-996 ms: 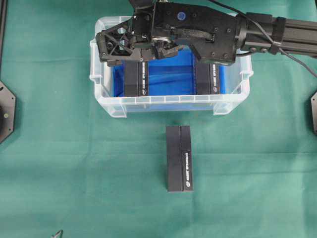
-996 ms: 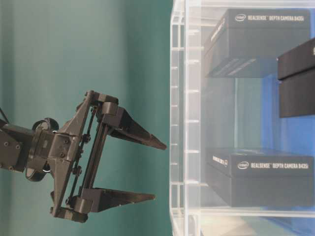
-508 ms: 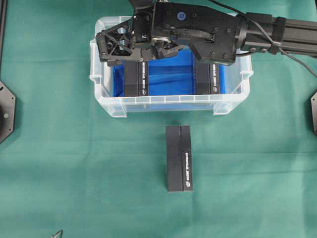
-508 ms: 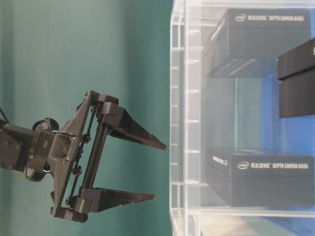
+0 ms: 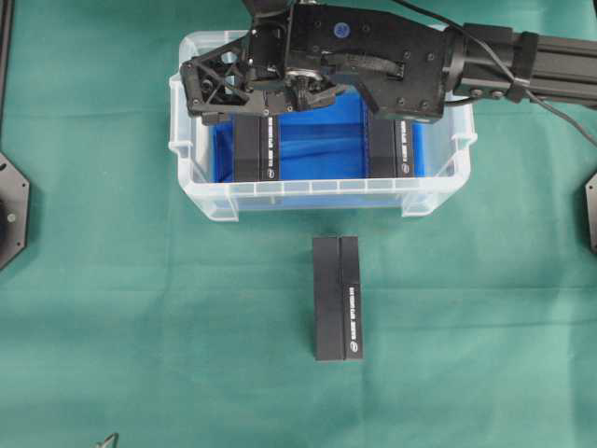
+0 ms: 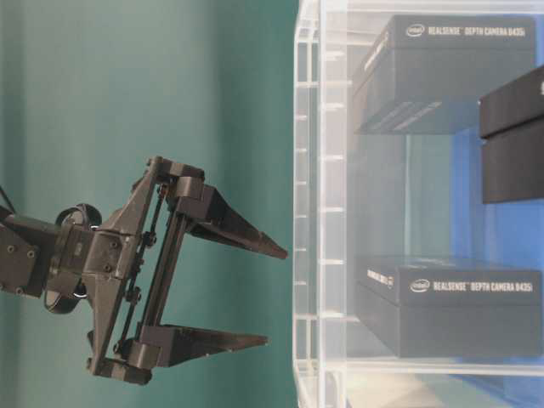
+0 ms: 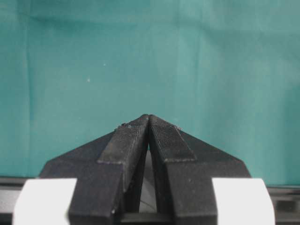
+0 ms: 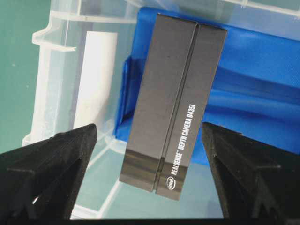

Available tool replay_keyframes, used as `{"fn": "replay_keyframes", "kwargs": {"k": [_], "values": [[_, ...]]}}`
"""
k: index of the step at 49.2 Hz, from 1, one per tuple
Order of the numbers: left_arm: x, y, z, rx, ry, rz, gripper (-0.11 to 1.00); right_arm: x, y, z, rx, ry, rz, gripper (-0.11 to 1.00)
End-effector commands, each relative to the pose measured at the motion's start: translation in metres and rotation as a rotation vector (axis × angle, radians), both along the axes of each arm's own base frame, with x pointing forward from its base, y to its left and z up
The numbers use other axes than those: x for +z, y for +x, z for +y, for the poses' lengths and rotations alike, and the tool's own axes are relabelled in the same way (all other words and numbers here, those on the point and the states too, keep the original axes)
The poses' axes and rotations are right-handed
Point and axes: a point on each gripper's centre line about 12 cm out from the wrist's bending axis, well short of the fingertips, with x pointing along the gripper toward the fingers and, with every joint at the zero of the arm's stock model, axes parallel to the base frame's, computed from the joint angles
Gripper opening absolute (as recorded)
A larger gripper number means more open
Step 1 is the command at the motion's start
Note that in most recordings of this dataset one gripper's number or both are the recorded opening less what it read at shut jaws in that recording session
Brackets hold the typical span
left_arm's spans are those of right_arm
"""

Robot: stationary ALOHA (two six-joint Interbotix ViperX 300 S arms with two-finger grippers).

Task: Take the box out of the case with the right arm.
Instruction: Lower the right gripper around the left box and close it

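The right arm's gripper, jaws wide apart, hangs over a box at the case's end wall; left gripper jaws together.

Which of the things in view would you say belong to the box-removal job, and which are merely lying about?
Part of the job:
- the case
- the two boxes inside it, left box and right box
- the right gripper, open over the left box

Lying about:
- the box on the cloth, outside the case
- the left gripper, shut and idle
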Motion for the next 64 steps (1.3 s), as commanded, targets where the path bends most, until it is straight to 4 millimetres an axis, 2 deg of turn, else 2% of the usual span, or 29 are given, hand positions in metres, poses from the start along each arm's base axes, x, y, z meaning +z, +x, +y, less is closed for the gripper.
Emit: {"fn": "replay_keyframes", "kwargs": {"k": [1, 19, 31, 44, 64], "values": [[0.004, 0.001, 0.000, -0.001, 0.000, -0.012, 0.02, 0.018, -0.002, -0.001, 0.003, -0.010, -0.043, 0.92], [0.004, 0.001, 0.000, 0.001, -0.002, -0.012, 0.02, -0.010, 0.003, -0.001, 0.004, -0.003, 0.015, 0.92], [0.004, 0.001, -0.001, 0.001, -0.003, -0.011, 0.02, -0.044, 0.007, -0.002, 0.008, 0.005, 0.080, 0.92], [0.003, 0.002, -0.001, 0.001, -0.007, -0.010, 0.02, -0.078, 0.019, -0.003, 0.026, 0.008, 0.056, 0.93], [0.002, 0.004, -0.001, 0.002, -0.005, -0.003, 0.02, -0.095, 0.015, -0.008, 0.012, 0.016, 0.079, 0.93]]}}
